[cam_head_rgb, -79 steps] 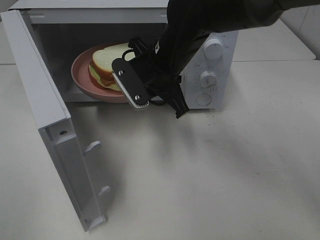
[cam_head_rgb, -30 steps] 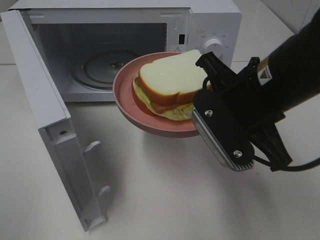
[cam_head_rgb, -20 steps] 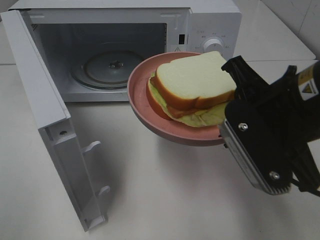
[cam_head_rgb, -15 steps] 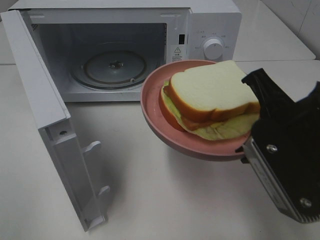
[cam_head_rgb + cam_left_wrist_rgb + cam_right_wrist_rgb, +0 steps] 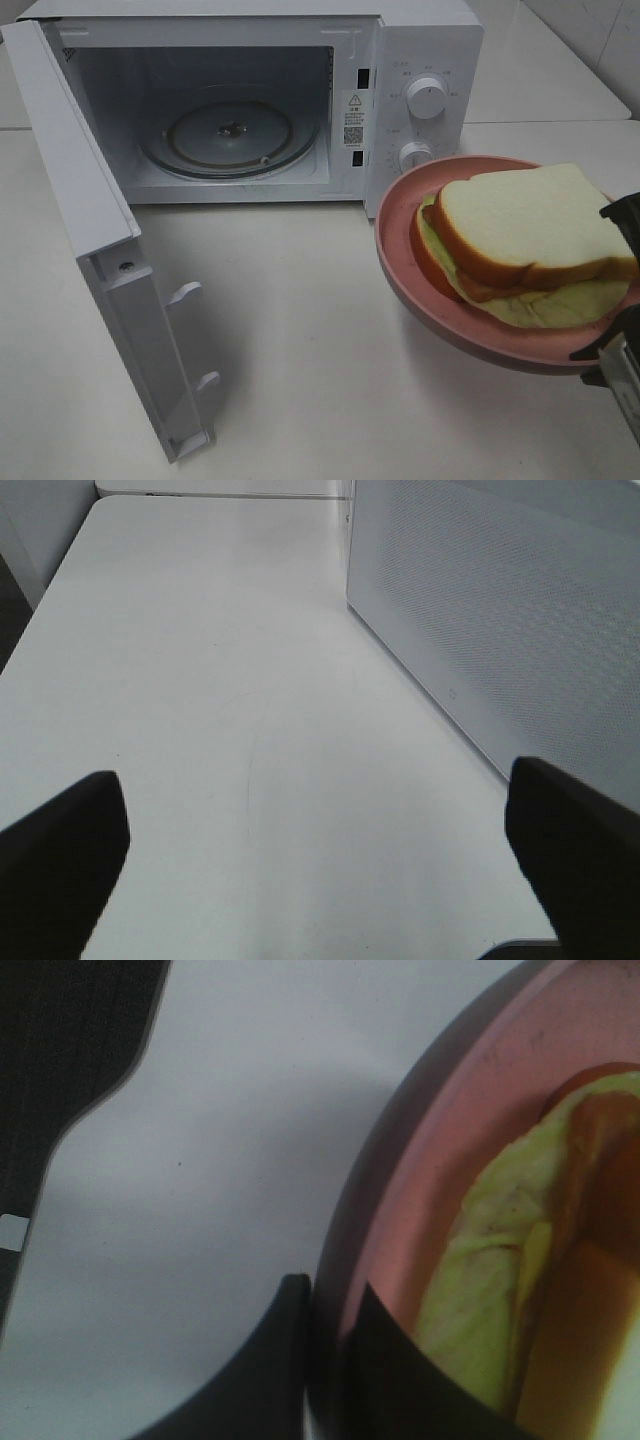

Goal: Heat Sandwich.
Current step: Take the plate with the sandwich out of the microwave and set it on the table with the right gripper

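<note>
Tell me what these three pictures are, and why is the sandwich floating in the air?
They show one moment from three cameras on a two-armed robot. One camera looks down from high up. It sees a white microwave with its door open and nothing inside. The sandwich is not floating: it sits on a pink plate, and the right gripper pinches the plate's rim with its fingers. A camera on that arm shows the pinch up close. The other arm's camera shows the left gripper, open over the table and holding nothing.
</note>
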{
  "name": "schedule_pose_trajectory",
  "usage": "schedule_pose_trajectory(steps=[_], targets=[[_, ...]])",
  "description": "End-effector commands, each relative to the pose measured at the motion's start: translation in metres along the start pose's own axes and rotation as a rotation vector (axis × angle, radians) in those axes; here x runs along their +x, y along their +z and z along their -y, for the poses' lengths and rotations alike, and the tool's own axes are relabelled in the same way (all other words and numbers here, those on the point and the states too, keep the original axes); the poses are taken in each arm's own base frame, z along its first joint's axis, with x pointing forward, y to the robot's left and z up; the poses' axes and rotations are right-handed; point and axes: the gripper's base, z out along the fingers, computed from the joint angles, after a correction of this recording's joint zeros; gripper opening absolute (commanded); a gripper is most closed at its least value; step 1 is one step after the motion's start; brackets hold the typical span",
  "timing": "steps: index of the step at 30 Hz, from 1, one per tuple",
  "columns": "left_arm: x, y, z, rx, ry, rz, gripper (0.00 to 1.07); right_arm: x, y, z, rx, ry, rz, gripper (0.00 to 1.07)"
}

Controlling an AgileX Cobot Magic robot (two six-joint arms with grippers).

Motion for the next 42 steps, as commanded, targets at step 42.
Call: schedule_pose_trajectory(steps=[42], targets=[[0.0, -0.002, 0.0, -0.001, -0.004, 0.027, 0.98, 0.035, 0.01, 0.004, 0.119, 1.03, -0.535, 0.02]])
